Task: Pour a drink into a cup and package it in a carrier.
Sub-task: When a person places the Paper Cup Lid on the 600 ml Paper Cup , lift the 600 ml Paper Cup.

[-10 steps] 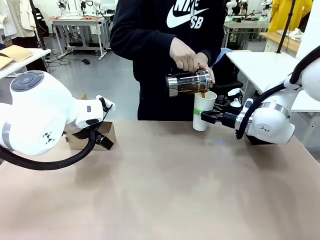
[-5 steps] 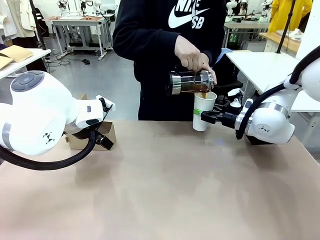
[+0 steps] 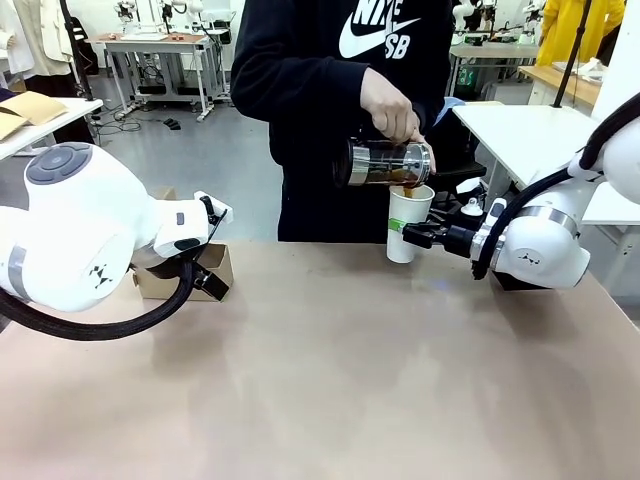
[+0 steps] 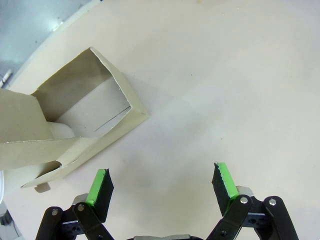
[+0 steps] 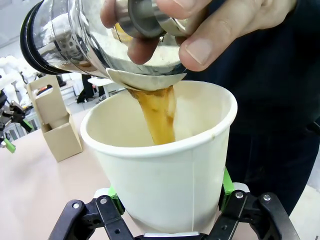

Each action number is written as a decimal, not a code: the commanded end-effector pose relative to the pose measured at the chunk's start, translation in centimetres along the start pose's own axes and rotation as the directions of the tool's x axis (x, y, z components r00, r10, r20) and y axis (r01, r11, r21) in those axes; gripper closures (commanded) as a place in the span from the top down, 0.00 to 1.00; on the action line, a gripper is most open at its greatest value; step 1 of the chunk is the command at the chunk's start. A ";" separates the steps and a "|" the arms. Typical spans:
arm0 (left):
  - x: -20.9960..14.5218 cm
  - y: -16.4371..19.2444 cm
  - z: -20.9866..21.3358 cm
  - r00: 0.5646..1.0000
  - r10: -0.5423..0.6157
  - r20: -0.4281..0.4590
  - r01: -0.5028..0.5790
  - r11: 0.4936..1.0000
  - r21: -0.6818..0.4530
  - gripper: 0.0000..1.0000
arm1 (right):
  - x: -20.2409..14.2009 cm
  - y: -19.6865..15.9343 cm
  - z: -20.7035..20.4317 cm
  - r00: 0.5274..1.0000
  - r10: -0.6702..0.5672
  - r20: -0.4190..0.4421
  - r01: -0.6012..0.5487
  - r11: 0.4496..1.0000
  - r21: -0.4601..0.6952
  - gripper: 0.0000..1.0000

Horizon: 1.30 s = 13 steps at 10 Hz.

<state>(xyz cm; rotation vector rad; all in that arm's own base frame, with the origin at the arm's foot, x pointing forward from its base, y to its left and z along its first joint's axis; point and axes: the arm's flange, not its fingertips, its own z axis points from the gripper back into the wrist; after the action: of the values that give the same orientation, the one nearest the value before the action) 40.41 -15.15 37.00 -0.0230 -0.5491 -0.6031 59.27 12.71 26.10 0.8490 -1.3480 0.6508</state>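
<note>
Pour in progress. Right end effector (image 3: 408,235) is clamped on the cup (image 3: 407,215), green pads on either side of its lower wall. The cup is upright at the far right of the counter (image 3: 330,380); I can't tell if its base rests on the surface. The person's hand (image 3: 390,105) tips the carafe (image 3: 388,163) over the rim, and the drink (image 5: 157,117) runs in as a thin stream near the middle of the mouth. The fill level is hidden from here.

Left end effector (image 4: 162,175) is spread wide and holds nothing. It hangs over bare counter just beside the carrier (image 4: 85,115), which sits on the far left side, well apart from the cup.

For this step, as I read it:
- Hold pose. No wrist roll and no lift while the stream runs.
- Grip light, since a paper wall will ovalise and spill if squeezed.
- Mouth centred under the spout; the spout is close to the rim, so any drift wets the outside.
- Move only once the carafe is tipped back and clear.
- Then carry it level and slowly. It's a long run to the carrier, so slosh is the main risk.
</note>
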 end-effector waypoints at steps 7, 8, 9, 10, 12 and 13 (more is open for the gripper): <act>0.0 0.0 0.1 1.000 -0.001 0.001 0.001 1.000 -0.001 1.00 | 0.1 0.1 -0.2 1.000 -0.005 0.008 0.004 1.000 0.002 0.81; 0.0 0.0 0.1 1.000 -0.001 0.001 0.001 1.000 -0.001 1.00 | 0.1 0.1 -0.2 1.000 -0.005 0.008 0.004 1.000 0.002 0.81; 0.0 0.0 0.1 1.000 -0.001 0.001 0.001 1.000 -0.001 1.00 | 0.1 0.1 -0.2 1.000 -0.005 0.008 0.004 1.000 0.002 0.81; 0.0 0.0 0.1 1.000 -0.001 0.001 0.001 1.000 -0.001 1.00 | 0.1 0.1 -0.2 1.000 -0.005 0.008 0.004 1.000 0.002 0.81; 0.0 0.0 0.1 1.000 -0.001 0.001 0.001 1.000 -0.001 1.00 | 0.1 0.1 -0.2 1.000 -0.005 0.008 0.004 1.000 0.002 0.81; 0.0 0.0 0.1 1.000 -0.001 0.001 0.001 1.000 -0.001 1.00 | 0.1 0.1 -0.2 1.000 -0.005 0.008 0.004 1.000 0.002 0.81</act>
<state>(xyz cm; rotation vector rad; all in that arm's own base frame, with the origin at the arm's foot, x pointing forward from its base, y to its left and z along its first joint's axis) 40.41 -15.15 37.00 -0.0230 -0.5491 -0.6031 59.25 12.71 25.98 0.8492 -1.3462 0.6501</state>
